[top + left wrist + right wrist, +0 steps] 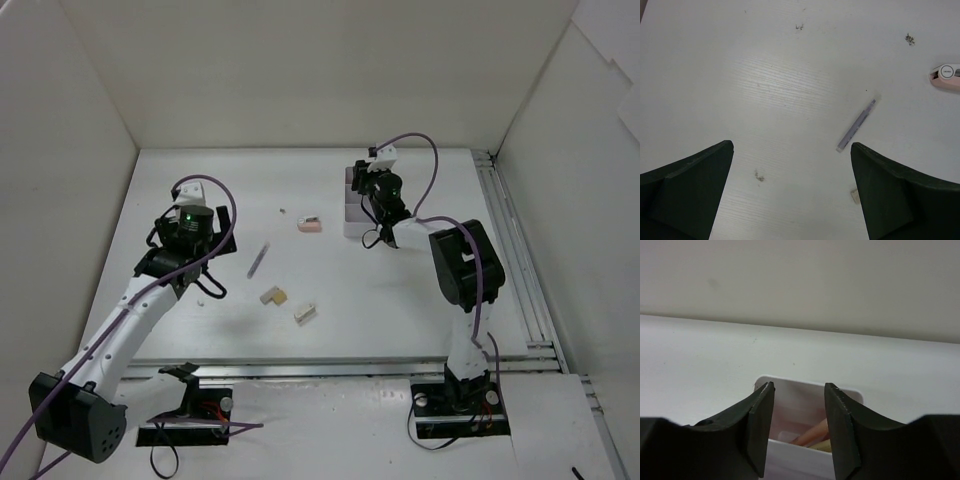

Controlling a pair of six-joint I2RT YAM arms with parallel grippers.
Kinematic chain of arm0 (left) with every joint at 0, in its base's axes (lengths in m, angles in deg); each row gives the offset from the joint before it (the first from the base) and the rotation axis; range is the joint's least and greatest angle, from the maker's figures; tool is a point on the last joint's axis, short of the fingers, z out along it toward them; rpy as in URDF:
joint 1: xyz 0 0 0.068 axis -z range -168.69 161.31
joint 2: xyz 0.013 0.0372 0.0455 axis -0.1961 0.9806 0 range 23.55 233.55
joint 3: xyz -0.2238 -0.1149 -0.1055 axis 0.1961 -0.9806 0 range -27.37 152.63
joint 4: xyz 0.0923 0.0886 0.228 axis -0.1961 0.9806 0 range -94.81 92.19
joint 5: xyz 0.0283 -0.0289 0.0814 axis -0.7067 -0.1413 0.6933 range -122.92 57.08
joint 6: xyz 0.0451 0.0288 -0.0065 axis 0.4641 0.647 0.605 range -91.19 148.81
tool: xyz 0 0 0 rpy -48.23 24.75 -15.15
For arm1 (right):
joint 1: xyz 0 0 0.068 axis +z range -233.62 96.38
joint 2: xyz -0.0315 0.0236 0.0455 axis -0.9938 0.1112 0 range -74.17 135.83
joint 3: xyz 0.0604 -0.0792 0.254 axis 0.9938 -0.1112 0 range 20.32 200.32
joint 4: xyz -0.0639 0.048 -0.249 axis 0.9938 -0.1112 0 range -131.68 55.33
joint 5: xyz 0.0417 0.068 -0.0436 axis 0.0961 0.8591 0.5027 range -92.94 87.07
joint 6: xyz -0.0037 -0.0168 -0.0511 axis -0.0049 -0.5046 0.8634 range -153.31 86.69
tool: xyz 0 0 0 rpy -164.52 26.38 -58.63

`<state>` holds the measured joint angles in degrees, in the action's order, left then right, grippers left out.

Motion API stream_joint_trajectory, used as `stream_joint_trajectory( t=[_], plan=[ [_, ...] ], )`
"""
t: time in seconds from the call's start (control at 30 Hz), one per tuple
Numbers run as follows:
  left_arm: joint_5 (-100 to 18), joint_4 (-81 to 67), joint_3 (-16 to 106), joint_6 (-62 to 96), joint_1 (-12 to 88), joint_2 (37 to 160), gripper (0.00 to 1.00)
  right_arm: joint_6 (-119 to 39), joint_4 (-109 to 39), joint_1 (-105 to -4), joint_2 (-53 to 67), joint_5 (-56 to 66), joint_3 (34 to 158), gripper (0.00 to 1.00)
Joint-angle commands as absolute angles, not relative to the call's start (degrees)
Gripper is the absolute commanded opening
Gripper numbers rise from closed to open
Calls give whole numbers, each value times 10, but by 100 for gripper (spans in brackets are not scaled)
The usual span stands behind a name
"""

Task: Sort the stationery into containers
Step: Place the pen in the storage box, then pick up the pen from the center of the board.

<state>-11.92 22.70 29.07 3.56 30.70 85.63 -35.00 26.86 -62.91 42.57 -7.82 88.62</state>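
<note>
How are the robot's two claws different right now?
The left claw is spread wide; the right claw shows a narrower gap. The left claw hangs over bare table near a purple pen; the right claw hangs over the white box. Both hold nothing.

Bare table (pixel 765 85) lies all round the pen (pixel 856 125); the box (pixel 800 460) rim stands just under the right pincer (pixel 799 390).

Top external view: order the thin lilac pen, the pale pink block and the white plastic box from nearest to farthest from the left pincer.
1. The thin lilac pen, just right of the left pincer.
2. The pale pink block, farther right and toward the back.
3. The white plastic box, farthest, right of centre.
</note>
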Motion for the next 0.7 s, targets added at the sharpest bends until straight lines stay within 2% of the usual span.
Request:
stream_joint_trajectory(
  t=[0.0, 0.07, 0.13, 0.17, 0.2, 0.33, 0.47, 0.5, 0.67],
  plan=[
    [-132, 191, 302, 57, 308, 867, 100, -369, 325, -627, 352, -67, 876, 43],
    [-160, 176, 301, 77, 308, 877, 100, -377, 325, -626, 330, -65, 862, 52],
    [-182, 160, 297, 108, 308, 889, 100, -381, 325, -623, 303, -66, 848, 69],
    [-208, 145, 295, 119, 308, 902, 100, -381, 325, -621, 293, -67, 841, 93],
    [-219, 134, 293, 131, 308, 910, 100, -382, 325, -613, 267, -75, 822, 98],
    [-273, 77, 279, 187, 308, 968, 100, -399, 318, -590, 191, -100, 764, 98],
    [-350, 64, 318, 192, 308, 1054, 100, -504, 294, -581, 124, -99, 686, 98],
    [-363, 66, 326, 195, 308, 1083, 95, -530, 294, -578, 103, -90, 655, 98],
    [-423, 69, 355, 205, 308, 1142, 88, -548, 241, -573, 48, -55, 618, 98]
  ],
)
